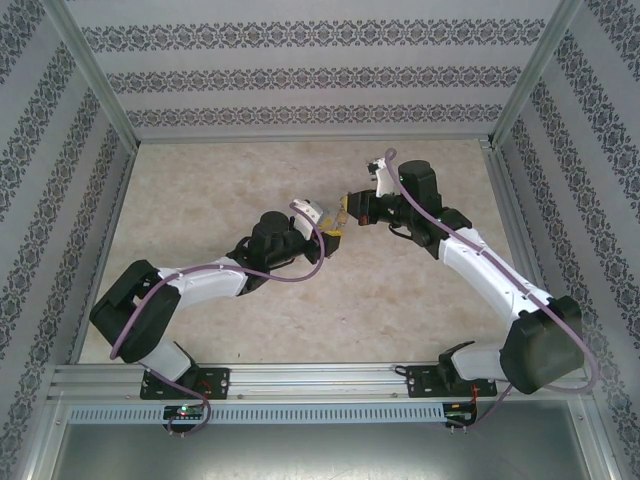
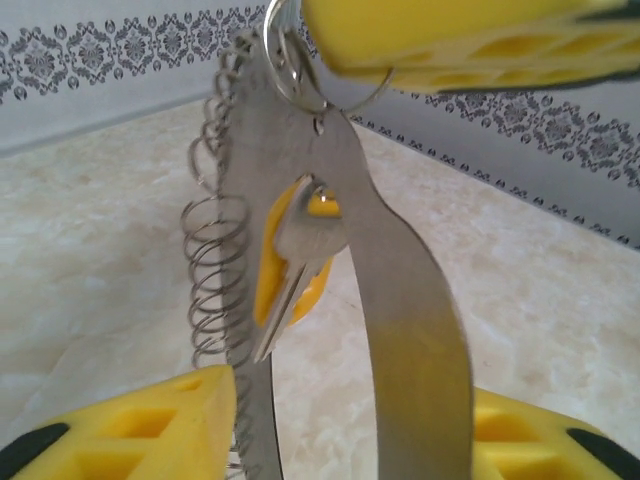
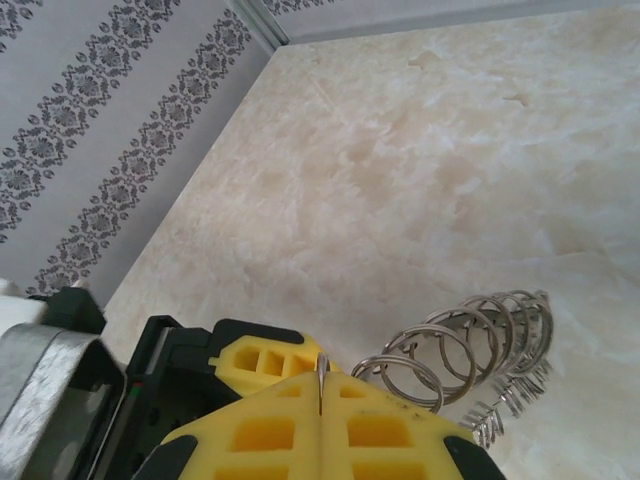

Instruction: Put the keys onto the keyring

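Left gripper [image 2: 345,432]: steady it astride large thin grey metal hoop keyring [image 2: 420,330], hold unclear; with right gripper [image 3: 320,388] pinched on rim, tilt gently to seat tiny silver key [image 2: 300,255]

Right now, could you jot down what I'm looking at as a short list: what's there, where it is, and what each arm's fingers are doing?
surface: pale marbled table
hoop: grey metal band, held upright between the two arms
wire rings: a row along the hoop's edge
key: silver blade, silver head, dangling between the hoop's two sides; what it hangs from is unclear
left fingers: apart, one on either side of the hoop; grip unclear
right fingers: pressed together on thin metal at the hoop's top
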Motion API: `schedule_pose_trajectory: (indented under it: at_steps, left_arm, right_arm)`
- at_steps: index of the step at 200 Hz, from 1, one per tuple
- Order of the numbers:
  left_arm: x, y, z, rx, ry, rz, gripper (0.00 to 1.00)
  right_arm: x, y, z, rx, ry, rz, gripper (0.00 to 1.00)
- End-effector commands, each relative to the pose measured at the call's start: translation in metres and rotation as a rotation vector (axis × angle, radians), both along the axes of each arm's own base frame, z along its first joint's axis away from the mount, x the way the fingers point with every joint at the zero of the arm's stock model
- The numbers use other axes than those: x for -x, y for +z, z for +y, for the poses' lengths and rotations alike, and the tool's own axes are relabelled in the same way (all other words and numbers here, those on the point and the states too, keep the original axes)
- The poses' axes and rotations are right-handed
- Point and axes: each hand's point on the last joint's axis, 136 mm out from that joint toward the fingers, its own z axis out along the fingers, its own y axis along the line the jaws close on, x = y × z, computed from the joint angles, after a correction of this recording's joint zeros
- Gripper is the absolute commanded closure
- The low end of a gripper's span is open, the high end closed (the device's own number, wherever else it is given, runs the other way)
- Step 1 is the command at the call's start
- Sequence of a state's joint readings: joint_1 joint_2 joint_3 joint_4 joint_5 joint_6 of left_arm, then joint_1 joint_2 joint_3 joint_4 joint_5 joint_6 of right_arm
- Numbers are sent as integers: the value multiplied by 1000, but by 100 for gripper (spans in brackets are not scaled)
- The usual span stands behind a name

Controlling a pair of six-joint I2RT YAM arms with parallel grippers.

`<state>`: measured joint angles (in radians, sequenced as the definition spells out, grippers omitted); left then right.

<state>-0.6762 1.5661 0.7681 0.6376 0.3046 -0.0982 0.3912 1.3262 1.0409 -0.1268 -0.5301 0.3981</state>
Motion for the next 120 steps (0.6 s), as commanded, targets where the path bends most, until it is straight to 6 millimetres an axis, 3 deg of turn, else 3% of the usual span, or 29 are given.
schedule_pose_trajectory:
  at_steps: [1, 36, 83, 109, 120]
  left_arm:
    - [-6, 14, -5, 22, 6, -58, 66]
    - [-7, 17, -10, 20, -16, -64, 100]
    - [-11, 24, -8, -20, -3, -105, 100]
    - [-21, 30, 3, -83, 70, -151, 100]
    - [-23, 32, 8, -126, 89, -177, 100]
  right_arm:
    - [-2, 30, 4, -32, -2, -81, 100]
    - [-3, 27, 5, -30, 5, -77, 100]
    - [-1, 25, 3, -24, 10, -82, 100]
    - [3, 26, 1, -34, 23, -92, 100]
    - [4, 28, -3, -45, 16, -95, 85]
